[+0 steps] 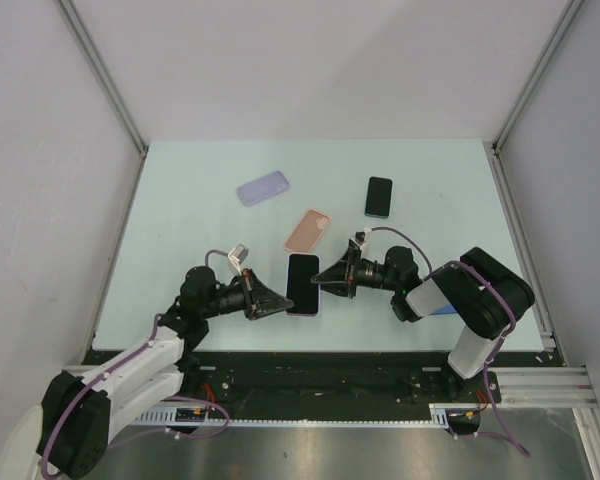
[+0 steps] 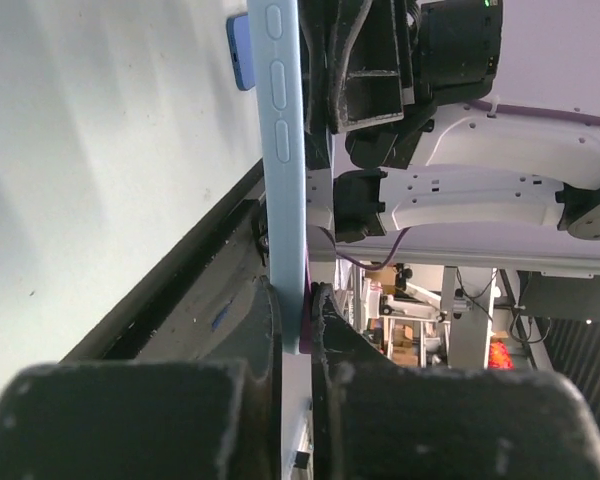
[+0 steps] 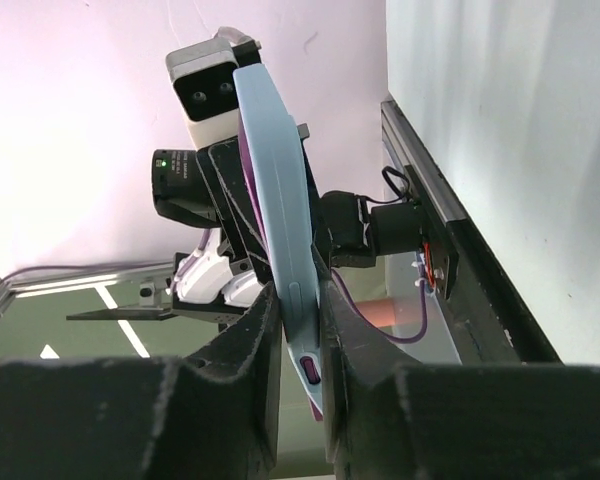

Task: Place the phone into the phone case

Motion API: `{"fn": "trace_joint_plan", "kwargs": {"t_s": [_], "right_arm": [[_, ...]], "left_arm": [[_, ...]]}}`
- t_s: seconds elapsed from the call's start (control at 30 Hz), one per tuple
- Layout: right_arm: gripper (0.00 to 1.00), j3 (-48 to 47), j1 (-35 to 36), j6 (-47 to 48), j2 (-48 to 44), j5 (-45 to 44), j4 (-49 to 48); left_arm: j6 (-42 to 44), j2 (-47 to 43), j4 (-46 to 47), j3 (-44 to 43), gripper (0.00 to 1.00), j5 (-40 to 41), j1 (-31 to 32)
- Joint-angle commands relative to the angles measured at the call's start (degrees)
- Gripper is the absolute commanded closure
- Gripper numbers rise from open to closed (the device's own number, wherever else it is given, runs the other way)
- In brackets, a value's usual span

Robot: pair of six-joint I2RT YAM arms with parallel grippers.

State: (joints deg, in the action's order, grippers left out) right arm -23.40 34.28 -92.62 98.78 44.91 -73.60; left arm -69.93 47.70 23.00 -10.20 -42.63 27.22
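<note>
A dark-screened phone (image 1: 302, 280) sits between my two grippers near the table's front centre, with a pale blue phone case (image 2: 283, 150) round it. A purple strip of the phone (image 2: 309, 250) shows along the case's inner side. My left gripper (image 1: 278, 301) is shut on the case's near-left edge, fingers (image 2: 265, 330) pressed on both faces. From the opposite side my right gripper (image 1: 325, 277) is shut on the same case (image 3: 285, 220). A purple patch shows in a cut-out of the case's edge, between the right fingers (image 3: 355, 330).
A lavender case (image 1: 263, 188), a pink case (image 1: 308, 231) and a second black phone (image 1: 379, 196) lie farther back on the pale green table (image 1: 180, 220). White walls with metal rails stand on the left and right.
</note>
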Motion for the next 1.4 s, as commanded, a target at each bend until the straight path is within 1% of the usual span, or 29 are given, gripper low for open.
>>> {"fn": "trace_joint_plan", "kwargs": {"t_s": [0.0,0.03,0.1,0.13,0.17,0.23,0.27,0.3,0.33,0.37,0.4,0.47,0.5,0.57,0.6,0.7,0.83,0.87,0.9,0.93,0.97,1.0,1.07,1.1,1.17,1.23,1.27,1.3,1.37], "right_arm": [[0.77,-2.1,1.1,-1.8,-0.3,0.1,-17.9],[0.72,-2.1,1.0,-1.2,0.0,0.0,-17.9],[0.69,-2.1,1.0,-0.7,0.4,0.2,-17.9],[0.65,-2.1,1.0,-0.5,0.7,0.3,-17.9],[0.63,-2.1,1.0,0.0,1.0,0.4,-17.9],[0.59,-2.1,1.1,0.2,1.4,0.2,-17.9],[0.59,-2.1,1.2,0.6,1.8,0.1,-17.9],[0.64,-2.2,1.3,0.7,1.9,-0.1,-17.9],[0.71,-2.3,1.6,0.8,2.0,-0.2,-17.9],[0.8,-2.4,1.6,0.9,2.1,0.0,-17.9],[0.92,-2.6,1.7,1.0,2.3,0.1,-17.9],[0.98,-2.7,1.9,1.2,2.0,0.7,-18.0],[1.0,-2.7,1.9,1.2,1.6,1.0,-18.0],[1.0,-2.7,1.9,1.2,1.0,1.9,-18.0],[1.0,-2.7,1.9,1.0,0.6,2.2,-18.0],[1.0,-2.7,2.0,0.7,-0.4,2.6,-18.0],[0.98,-2.7,1.8,0.1,-0.9,2.2,-18.0],[0.96,-2.7,1.8,0.0,-0.7,2.1,-18.0],[0.89,-2.8,1.8,0.0,-0.5,2.0,-18.0],[0.87,-2.8,1.8,-0.1,-0.3,1.9,-18.0],[0.84,-2.9,1.8,-0.1,0.2,1.9,-18.0],[0.77,-2.9,1.8,0.0,0.3,1.9,-18.0],[0.69,-2.9,2.1,0.2,0.3,1.9,-18.0],[0.61,-2.9,2.1,0.4,0.4,1.9,-18.0],[0.55,-2.8,2.1,0.9,0.5,2.0,-17.9],[0.54,-2.9,1.8,1.8,1.5,2.4,-17.9],[0.56,-2.9,1.7,1.7,2.0,2.5,-17.9],[0.66,-2.9,1.7,1.7,3.2,2.6,-18.0],[0.8,-2.9,1.7,2.2,3.7,2.8,-18.0]], "left_arm": [[2.7,0.7,-2.0,-1.5,1.0,0.3,0.4],[2.8,0.8,-2.7,-1.4,1.0,0.6,0.4],[2.9,0.8,-3.8,-1.1,1.0,1.1,0.4],[3.1,0.7,-4.7,-1.1,1.0,1.8,0.4],[3.9,0.6,-9.0,-2.0,1.0,2.5,0.4],[6.3,0.6,-12.6,-3.1,1.0,4.1,0.4],[6.7,0.4,-14.7,-3.6,1.0,4.3,0.4],[7.5,0.2,-15.4,-3.9,1.0,4.4,0.4],[7.9,0.1,-16.1,-4.2,1.0,4.7,0.4],[8.2,0.0,-17.1,-4.7,1.0,4.8,0.4],[8.8,-0.1,-17.3,-5.0,1.0,4.7,0.4],[9.8,-0.4,-17.4,-6.1,0.98,4.0,0.4],[10.5,-0.6,-17.4,-6.3,0.88,3.9,0.4],[10.9,-1.8,-16.9,-6.5,0.79,3.8,0.4],[10.4,-2.4,-16.7,-6.4,0.69,4.2,0.4],[8.5,-3.6,-14.2,-5.3,0.56,3.8,0.4],[6.4,-1.8,-10.3,-4.0,0.54,1.3,0.4],[6.0,-1.6,-8.6,-3.4,0.54,0.8,0.4],[5.4,-1.3,-7.8,-3.2,0.63,0.5,0.4],[5.3,-0.6,-7.5,-3.1,0.72,0.4,0.4],[5.4,-0.1,-7.8,-3.2,0.83,0.3,0.4],[6.1,0.5,-8.4,-3.6,0.93,0.3,0.4],[7.0,2.6,-11.6,-4.4,1.0,1.1,0.4],[7.8,3.0,-12.6,-4.6,1.0,1.8,0.5],[8.4,3.6,-15.1,-4.9,1.0,4.2,0.6],[9.5,4.0,-17.1,-5.4,1.0,5.3,0.8],[10.2,4.0,-17.8,-6.1,1.0,6.2,0.9],[10.6,4.2,-18.6,-6.3,1.0,6.4,1.1],[10.9,4.2,-19.4,-6.9,1.0,6.3,1.1]]}}
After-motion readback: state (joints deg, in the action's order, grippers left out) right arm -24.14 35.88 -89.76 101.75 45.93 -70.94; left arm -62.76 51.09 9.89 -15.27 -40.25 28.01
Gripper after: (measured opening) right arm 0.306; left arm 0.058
